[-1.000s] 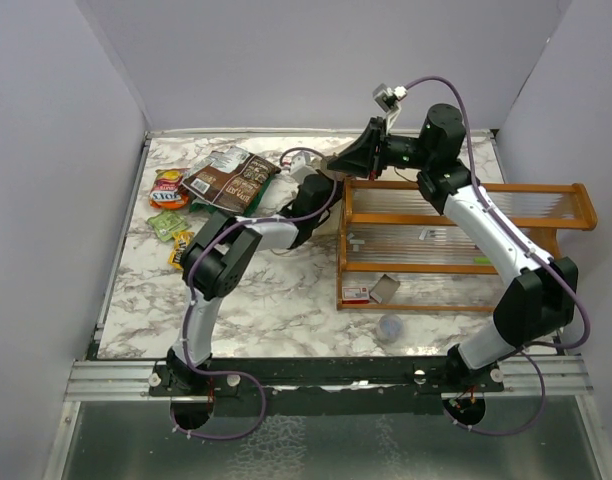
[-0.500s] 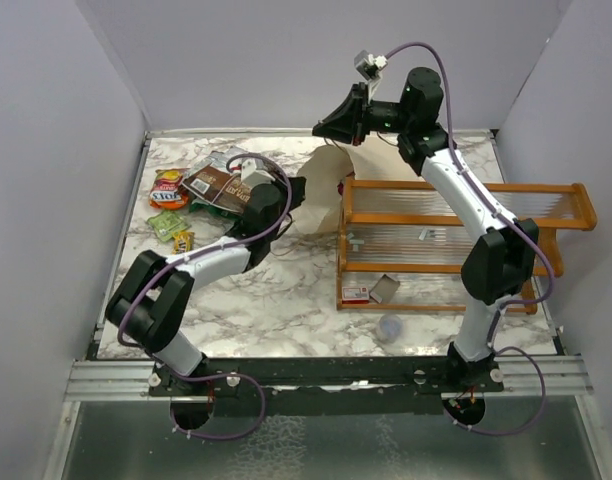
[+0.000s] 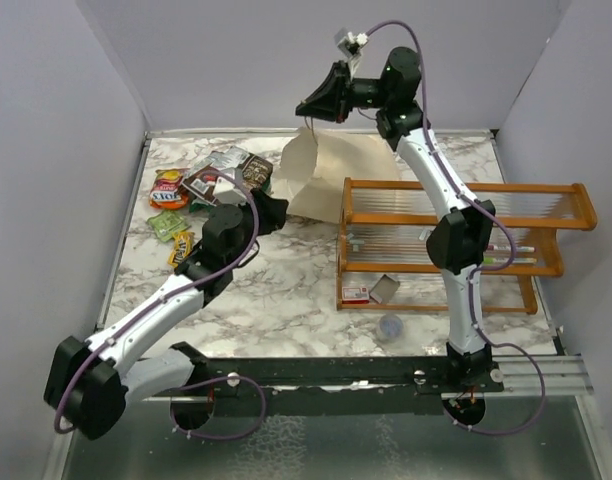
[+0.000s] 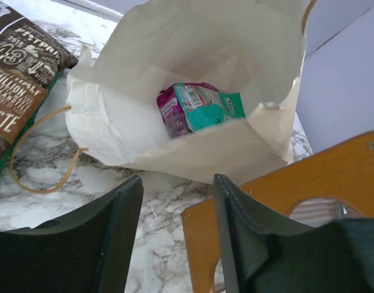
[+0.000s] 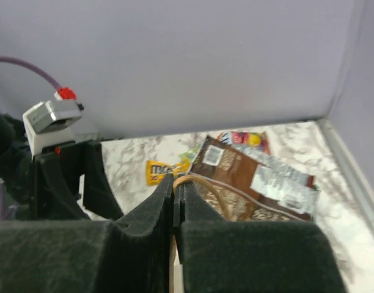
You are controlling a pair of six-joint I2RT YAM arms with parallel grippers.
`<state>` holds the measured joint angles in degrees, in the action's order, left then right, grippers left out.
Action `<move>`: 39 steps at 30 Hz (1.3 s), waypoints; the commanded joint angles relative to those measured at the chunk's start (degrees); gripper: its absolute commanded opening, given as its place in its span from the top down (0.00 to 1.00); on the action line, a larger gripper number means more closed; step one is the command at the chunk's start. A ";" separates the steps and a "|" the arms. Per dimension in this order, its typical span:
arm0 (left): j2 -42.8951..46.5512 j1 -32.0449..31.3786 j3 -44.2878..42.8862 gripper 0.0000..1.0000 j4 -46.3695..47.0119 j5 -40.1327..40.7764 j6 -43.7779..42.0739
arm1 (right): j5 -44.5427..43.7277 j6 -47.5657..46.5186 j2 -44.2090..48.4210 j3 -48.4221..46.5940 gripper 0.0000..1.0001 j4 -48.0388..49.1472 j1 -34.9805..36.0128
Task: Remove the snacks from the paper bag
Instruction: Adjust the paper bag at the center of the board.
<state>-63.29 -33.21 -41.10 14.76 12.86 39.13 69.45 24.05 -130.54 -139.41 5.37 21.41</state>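
Note:
The paper bag (image 3: 321, 178) hangs tilted over the back of the table, its mouth toward my left gripper (image 3: 274, 210). My right gripper (image 3: 308, 106) is high above it, shut on the bag's string handle (image 5: 193, 178). In the left wrist view the left gripper (image 4: 176, 180) stands open and empty just outside the bag (image 4: 175, 152). Inside lie a purple-magenta snack (image 4: 170, 112) and a teal snack (image 4: 211, 108). More snacks lie at the table's back left: a dark brown packet (image 3: 218, 182), a red-orange-yellow one (image 3: 169, 188), a green one (image 3: 166, 225) and a yellow one (image 3: 181, 247).
An orange wooden rack (image 3: 456, 235) with clear ribbed panels stands right of the bag, its corner close to my left fingers (image 4: 236, 232). A red-and-white card (image 3: 356, 293), a grey box (image 3: 384, 288) and a grey round cap (image 3: 391, 326) lie by the rack's front. Walls enclose three sides.
My left arm has drawn back out of the bag toward the near left, and its jaws have opened. My right gripper has lifted the bag higher and to the left.

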 commanded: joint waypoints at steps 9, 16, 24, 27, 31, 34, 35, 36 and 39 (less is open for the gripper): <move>11.37 2.46 -0.97 0.32 -19.91 0.72 -6.47 | 2.08 -11.04 31.91 36.89 0.99 -4.55 5.45; 12.74 2.63 2.15 0.08 -22.19 2.61 -1.08 | 2.21 -13.43 36.27 41.50 0.99 -9.03 2.46; 10.81 2.89 6.23 0.01 -29.38 1.33 10.28 | 2.46 -9.10 34.98 42.10 0.99 -4.85 2.06; 13.99 2.80 10.36 0.01 -27.11 -4.69 12.10 | 0.66 -6.98 34.32 41.99 0.99 -2.25 2.03; 22.03 2.76 15.48 0.04 -23.17 -10.02 11.95 | -1.03 -5.31 32.44 40.55 0.99 -1.72 1.97; 28.37 2.75 17.87 0.07 -19.98 -12.63 9.44 | -2.96 -4.93 31.61 40.41 0.99 -2.01 1.98; 30.03 2.72 18.13 0.07 -19.17 -13.20 8.40 | -3.58 -4.94 31.50 40.51 0.99 -1.96 2.03; 31.72 2.69 18.27 0.08 -17.75 -14.32 6.87 | -4.01 -5.06 31.43 40.68 0.99 -1.92 2.03; 32.26 2.46 17.39 0.11 -11.63 -21.28 1.08 | -5.96 -6.66 31.21 40.55 0.99 -4.19 2.02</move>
<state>-32.82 -30.50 -22.83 -7.33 1.67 47.62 67.92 18.20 -98.76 -97.45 1.69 23.62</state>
